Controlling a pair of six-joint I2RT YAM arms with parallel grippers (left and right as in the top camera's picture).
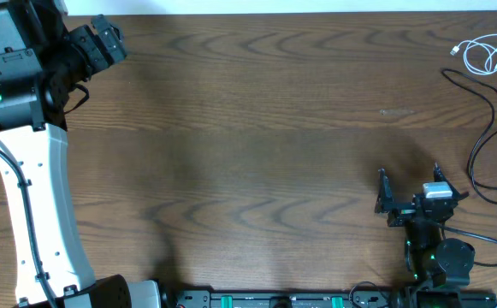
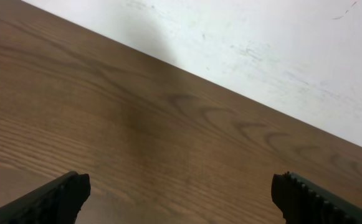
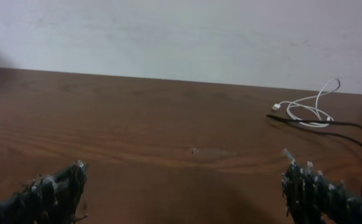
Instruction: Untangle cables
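At the right gripper (image 1: 409, 177), jaws spread wide and empty, only bare wood between the two dark fingertips (image 3: 62, 186) in the wrist view. Low over the front right part of the table (image 1: 248, 128), pointing toward the far edge. Beyond it and off to its right, well apart from the fingers, a thin black cable (image 1: 490, 120): small plug end just beside the white one, then a bend toward the right edge, a curve back in, and a run out of view at the right side. Close by at that edge, another black strand; same cable or a second one, unclear. Farther still, in the far right corner, the white cable (image 1: 486, 53), lying in a small loose coil with its plug end toward the left. From the right wrist, black tip right up against the white loops; touching or merely beside, impossible to tell. At the left gripper (image 1: 104, 40), jaws likewise fully apart and empty, fingertips (image 2: 56, 196) low in the wrist view over plain wood grain. Up at the far left corner, near the table's back edge and the pale surface (image 2: 280, 43) beyond it, across the whole table from the cables. Both grippers well apart from every cable.
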